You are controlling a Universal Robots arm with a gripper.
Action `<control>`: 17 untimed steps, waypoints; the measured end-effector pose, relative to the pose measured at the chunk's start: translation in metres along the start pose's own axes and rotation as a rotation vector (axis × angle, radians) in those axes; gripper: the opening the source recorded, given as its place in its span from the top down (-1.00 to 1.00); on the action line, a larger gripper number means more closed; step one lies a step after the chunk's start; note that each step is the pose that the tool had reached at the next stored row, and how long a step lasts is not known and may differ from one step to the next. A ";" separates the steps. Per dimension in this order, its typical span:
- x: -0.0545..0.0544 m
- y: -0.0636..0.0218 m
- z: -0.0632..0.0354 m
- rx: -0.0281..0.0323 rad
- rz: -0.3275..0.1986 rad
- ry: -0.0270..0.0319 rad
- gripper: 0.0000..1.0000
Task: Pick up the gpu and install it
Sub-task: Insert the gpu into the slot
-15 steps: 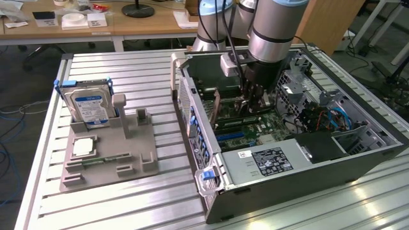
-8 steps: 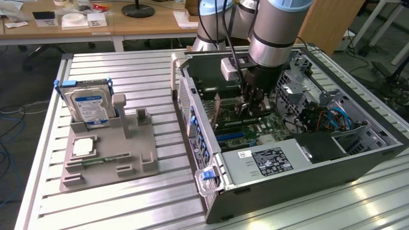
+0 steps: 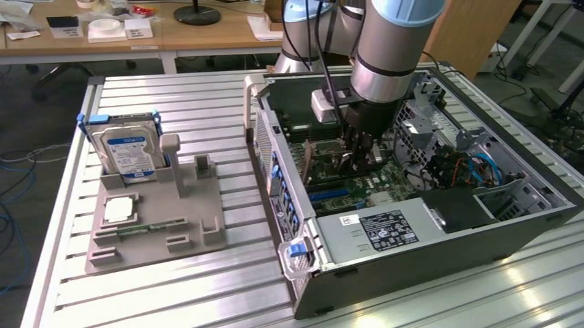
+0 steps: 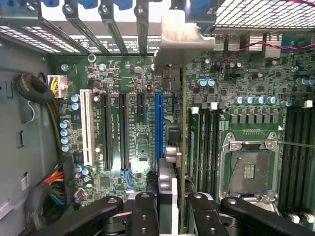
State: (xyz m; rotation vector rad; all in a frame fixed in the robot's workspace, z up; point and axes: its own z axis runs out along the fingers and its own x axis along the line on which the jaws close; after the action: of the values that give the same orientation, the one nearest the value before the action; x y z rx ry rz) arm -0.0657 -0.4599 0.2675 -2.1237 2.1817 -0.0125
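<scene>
In the wrist view the gpu (image 4: 184, 123) is seen edge-on, a thin card with its silver bracket (image 4: 179, 37) at the far end by the case's rear slot openings. My gripper (image 4: 172, 209) is shut on the card, with a black finger (image 4: 142, 211) on each side of it. The card hangs just above the motherboard, lined up beside the long blue slot (image 4: 158, 128); whether its edge touches the slot cannot be told. In the exterior view the gripper (image 3: 357, 158) reaches down into the open computer case (image 3: 273, 137), over the motherboard.
A white slot (image 4: 87, 128) and two black slots (image 4: 123, 130) lie beside the blue one, with memory slots and the processor socket (image 4: 248, 169) on the other side. Cable bundles (image 4: 34, 88) sit by the case wall. Outside, a hard drive (image 3: 128, 154) stands in a grey fixture (image 3: 155, 219).
</scene>
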 end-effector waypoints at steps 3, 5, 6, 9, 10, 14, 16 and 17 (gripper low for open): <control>0.000 0.0015 0.0050 0.0001 0.000 0.0001 0.44; 0.001 0.0018 0.0085 0.0002 0.000 0.0000 0.44; 0.001 0.0019 0.0098 0.0002 0.000 0.0000 0.44; 0.001 0.0022 0.0121 0.0002 0.000 0.0001 0.44; 0.001 0.0022 0.0129 0.0002 0.000 0.0001 0.44; 0.001 0.0034 0.0160 0.0003 0.000 0.0002 0.44; 0.002 0.0059 0.0167 0.0002 0.000 0.0001 0.44; 0.002 0.0069 0.0169 0.0003 0.000 0.0002 0.44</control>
State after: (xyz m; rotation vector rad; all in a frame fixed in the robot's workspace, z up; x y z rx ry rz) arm -0.0714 -0.4602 0.2500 -2.1236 2.1818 -0.0129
